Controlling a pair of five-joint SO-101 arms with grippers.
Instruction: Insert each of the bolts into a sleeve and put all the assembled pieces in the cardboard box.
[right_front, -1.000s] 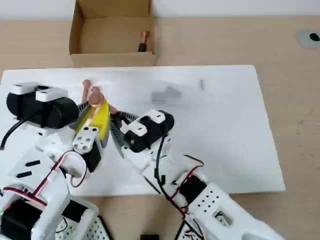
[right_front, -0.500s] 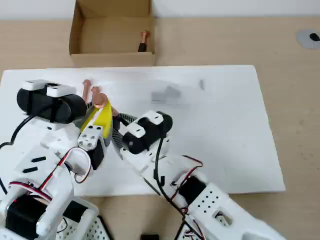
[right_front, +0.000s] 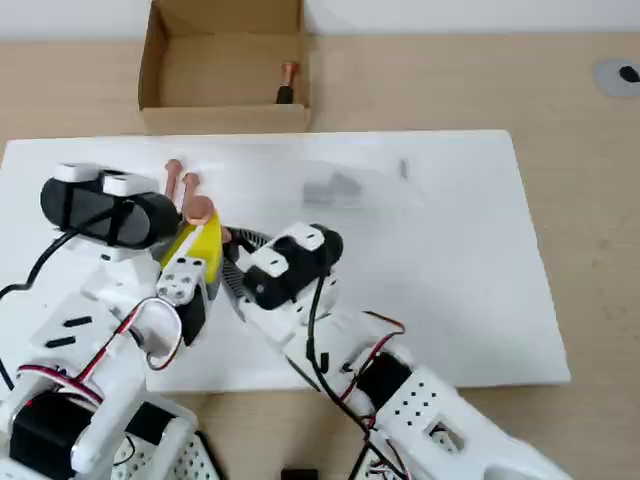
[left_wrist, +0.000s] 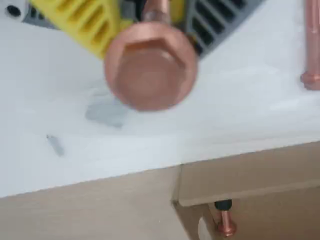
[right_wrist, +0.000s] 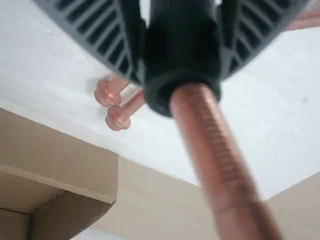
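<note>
1. Nearest the arm bases, the left gripper (right_front: 205, 238) is clenched on a copper bolt (left_wrist: 150, 65) just behind its head, with the head tilted upward.
2. Right beside it, the right gripper (right_wrist: 182, 45) grasps a black sleeve (right_wrist: 182, 65) between its grey jaws. The bolt's shaft runs into the sleeve's mouth, though we cannot tell how deep it sits.
3. We judge the step in hand to be seating this bolt.
   - The shaft should line up with the bore and be pushed straight along that axis while the right arm braces the sleeve.
   - Any sideways load could cock the bolt or twist the sleeve in its jaws.
   - The left grip should let go only once the head is close to the sleeve.
4. Just beyond the grippers, two loose bolts (right_front: 189, 186) lie side by side on the white mat (right_front: 430, 260). We would steer clear of them so they don't roll.
5. Farthest off, past the mat's far edge, the cardboard box (right_front: 150, 70) stands on the table (right_front: 590, 200). One assembled piece (right_front: 287, 82) lies against its side wall, so most of the task remains.
</note>
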